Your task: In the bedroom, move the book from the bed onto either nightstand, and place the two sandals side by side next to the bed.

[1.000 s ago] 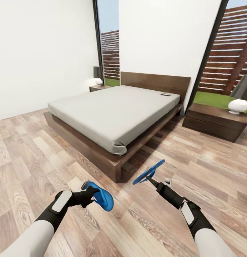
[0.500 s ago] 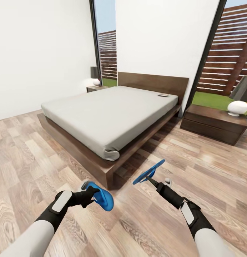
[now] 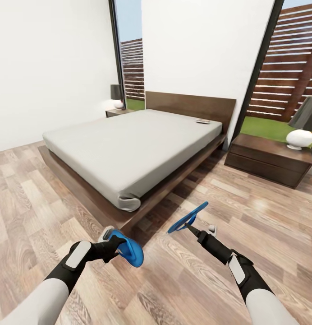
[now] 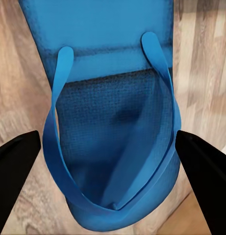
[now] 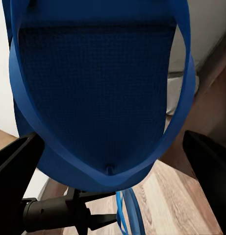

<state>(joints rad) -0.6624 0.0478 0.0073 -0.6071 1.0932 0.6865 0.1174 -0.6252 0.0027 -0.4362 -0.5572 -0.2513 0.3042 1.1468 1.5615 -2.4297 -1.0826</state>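
Sandals are both held above the wood floor [image 3: 183,280]: left hand [image 3: 117,246] grips one sandal [image 3: 129,253], right hand [image 3: 188,227] grips the other sandal [image 3: 187,217]. Beyond stands the bed [image 3: 129,144], book [image 3: 202,121] at its far right corner, nightstand [image 3: 266,159] further right.

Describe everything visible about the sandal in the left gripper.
The sandal in the left gripper is bright blue and flat, with a finely textured footbed and thin blue straps looping over it, seen close in the left wrist view. It is held off the wood-plank floor, tilted, near the foot corner of the bed. The left gripper is shut on one end of it; nothing else touches it.
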